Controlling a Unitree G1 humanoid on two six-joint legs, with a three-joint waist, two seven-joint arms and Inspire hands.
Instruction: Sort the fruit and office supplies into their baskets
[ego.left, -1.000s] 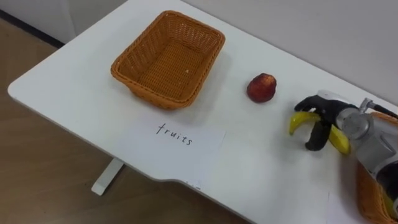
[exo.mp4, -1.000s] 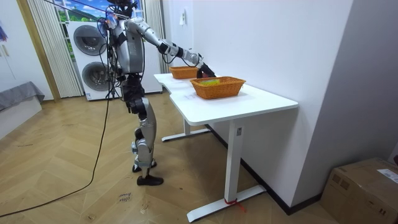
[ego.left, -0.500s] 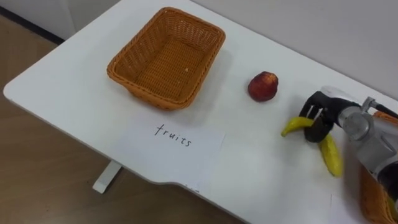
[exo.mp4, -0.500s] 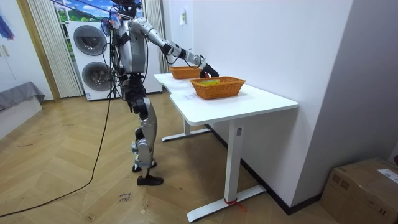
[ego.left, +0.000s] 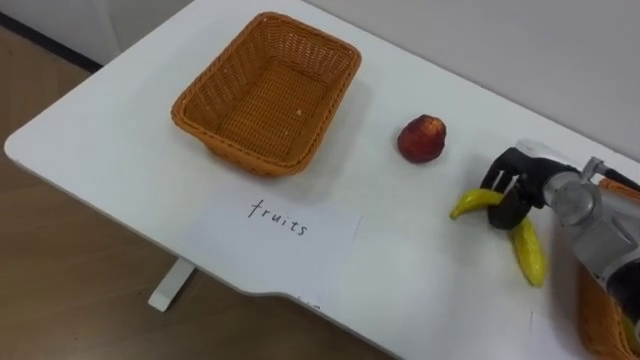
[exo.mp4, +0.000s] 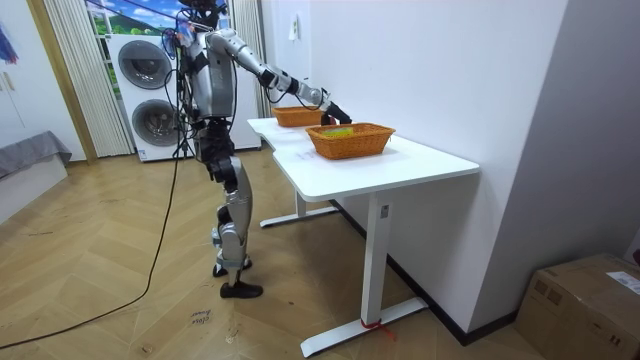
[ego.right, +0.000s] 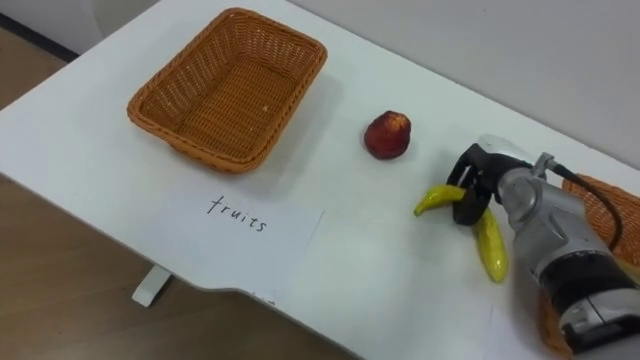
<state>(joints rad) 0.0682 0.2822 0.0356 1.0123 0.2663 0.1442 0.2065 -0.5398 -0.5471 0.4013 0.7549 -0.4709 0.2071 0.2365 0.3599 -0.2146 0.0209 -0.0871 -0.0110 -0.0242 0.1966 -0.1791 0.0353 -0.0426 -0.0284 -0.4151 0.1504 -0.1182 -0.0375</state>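
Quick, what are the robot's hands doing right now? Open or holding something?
Right hand: shut on the banana, fingers curled round its middle.
Left hand: cannot be told.

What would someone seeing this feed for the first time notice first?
The yellow banana on the right of the white table draws the eye first, with the right hand curled over its bend. Next comes the big empty wicker basket at the far left, with a handwritten paper label in front of it. A lone red fruit sits between basket and banana.
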